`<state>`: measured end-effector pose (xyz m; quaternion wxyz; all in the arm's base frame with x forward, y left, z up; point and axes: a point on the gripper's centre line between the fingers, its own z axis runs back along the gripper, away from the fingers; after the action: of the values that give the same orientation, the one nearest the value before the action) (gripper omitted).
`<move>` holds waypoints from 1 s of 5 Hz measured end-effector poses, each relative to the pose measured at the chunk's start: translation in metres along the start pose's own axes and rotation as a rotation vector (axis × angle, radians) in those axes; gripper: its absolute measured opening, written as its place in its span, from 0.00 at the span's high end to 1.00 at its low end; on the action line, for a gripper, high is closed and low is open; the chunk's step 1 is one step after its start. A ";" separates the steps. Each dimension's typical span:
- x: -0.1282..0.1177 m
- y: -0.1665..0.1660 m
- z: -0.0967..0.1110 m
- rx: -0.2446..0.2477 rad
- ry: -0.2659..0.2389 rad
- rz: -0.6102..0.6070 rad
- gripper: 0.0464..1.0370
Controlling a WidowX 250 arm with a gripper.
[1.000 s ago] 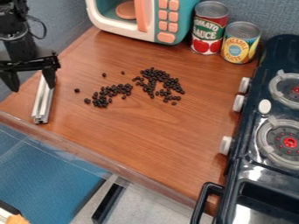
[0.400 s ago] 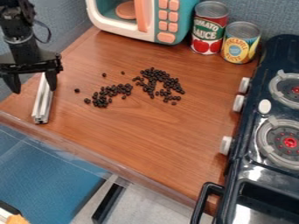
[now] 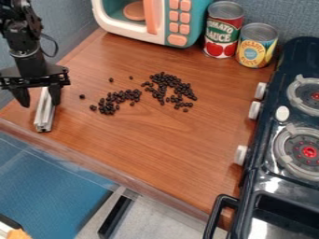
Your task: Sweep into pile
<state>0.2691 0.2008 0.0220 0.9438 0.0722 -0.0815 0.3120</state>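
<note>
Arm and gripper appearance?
Arm: black, angular linked segments, with a thin dark cable looping out at one side and a small light marking ringing its lower part. Gripper: black, a wide flat crossbar with two blunt, tapering black fingers below.

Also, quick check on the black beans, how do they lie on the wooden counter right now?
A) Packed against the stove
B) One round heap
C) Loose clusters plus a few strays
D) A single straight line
C: the black beans lie in loose clusters on the wooden counter, with strays such as the lone bean at the gripper's side of them.
</note>
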 end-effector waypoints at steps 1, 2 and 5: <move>0.000 0.002 0.001 -0.002 0.006 0.005 0.66; -0.001 0.001 0.001 -0.006 0.008 0.008 0.69; -0.009 -0.022 -0.001 0.005 0.017 0.013 0.69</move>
<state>0.2758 0.1783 0.0175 0.9422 0.0714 -0.0731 0.3191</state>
